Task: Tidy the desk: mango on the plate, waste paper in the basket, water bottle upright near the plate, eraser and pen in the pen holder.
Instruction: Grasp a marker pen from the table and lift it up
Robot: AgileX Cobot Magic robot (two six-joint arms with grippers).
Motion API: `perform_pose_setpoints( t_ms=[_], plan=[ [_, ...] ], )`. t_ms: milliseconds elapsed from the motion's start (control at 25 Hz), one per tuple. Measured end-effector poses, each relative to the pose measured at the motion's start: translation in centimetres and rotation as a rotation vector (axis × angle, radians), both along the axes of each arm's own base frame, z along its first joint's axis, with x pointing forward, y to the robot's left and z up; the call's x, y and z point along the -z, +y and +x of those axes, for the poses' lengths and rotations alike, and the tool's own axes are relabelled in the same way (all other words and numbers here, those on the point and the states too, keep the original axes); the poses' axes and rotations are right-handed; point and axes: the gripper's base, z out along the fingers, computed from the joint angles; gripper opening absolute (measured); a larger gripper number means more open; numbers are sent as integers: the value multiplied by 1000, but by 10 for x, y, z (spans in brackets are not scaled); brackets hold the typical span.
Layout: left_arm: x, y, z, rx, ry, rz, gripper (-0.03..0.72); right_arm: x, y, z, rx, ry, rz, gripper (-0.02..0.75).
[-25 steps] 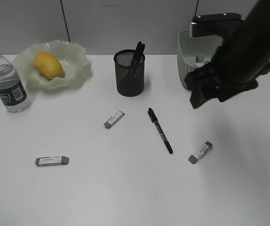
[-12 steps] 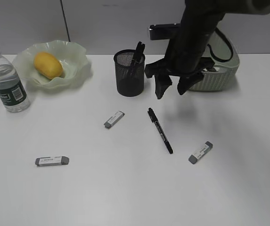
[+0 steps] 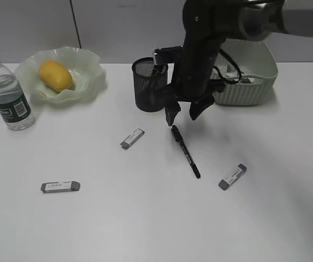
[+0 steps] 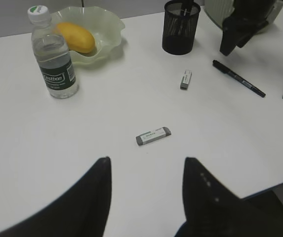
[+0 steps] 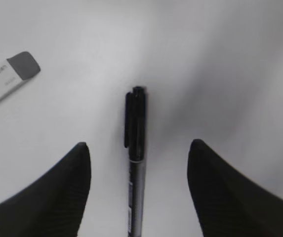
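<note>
My right gripper (image 3: 182, 113) is open and hangs just above the cap end of the black pen (image 3: 186, 153) lying on the desk (image 3: 145, 218). In the right wrist view the pen (image 5: 135, 118) lies between the open fingers (image 5: 139, 143), untouched. Three grey-and-white erasers (image 3: 133, 138) (image 3: 60, 187) (image 3: 232, 176) lie on the desk. The mango (image 3: 55, 75) sits in the plate (image 3: 93, 68). The water bottle (image 3: 7, 93) stands upright beside it. The pen holder (image 3: 148, 90) holds a dark pen. My left gripper (image 4: 146, 165) is open and empty. I cannot make out the waste paper.
The basket (image 3: 252, 87) stands at the back right, partly behind my right arm. The pen holder is close to the left of my right gripper. An eraser (image 5: 5, 79) lies left of the pen in the right wrist view.
My right arm has swung left from in front of the basket and come down over the pen's cap end. The things on the desk have not moved.
</note>
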Motion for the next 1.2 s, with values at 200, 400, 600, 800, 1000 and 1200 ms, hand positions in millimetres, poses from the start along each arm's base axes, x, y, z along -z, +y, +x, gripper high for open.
perform_pose_setpoints(
  t_ms=[200, 400, 600, 800, 1000, 1200],
  plan=[
    [0, 0, 0, 0, 0, 0, 356, 15, 14, -1, -13, 9, -37, 484],
    [0, 0, 0, 0, 0, 0, 350, 24, 13, 0, -19, 14, -67, 452],
    [0, 0, 0, 0, 0, 0, 345, 33, 15, 3, -16, 29, -70, 415],
    [0, 0, 0, 0, 0, 0, 343, 35, 16, 3, -15, 31, -68, 382],
    [0, 0, 0, 0, 0, 0, 335, 35, 16, 4, -15, 17, -60, 351],
    [0, 0, 0, 0, 0, 0, 334, 40, 17, 4, -15, 22, -63, 349]
  ],
)
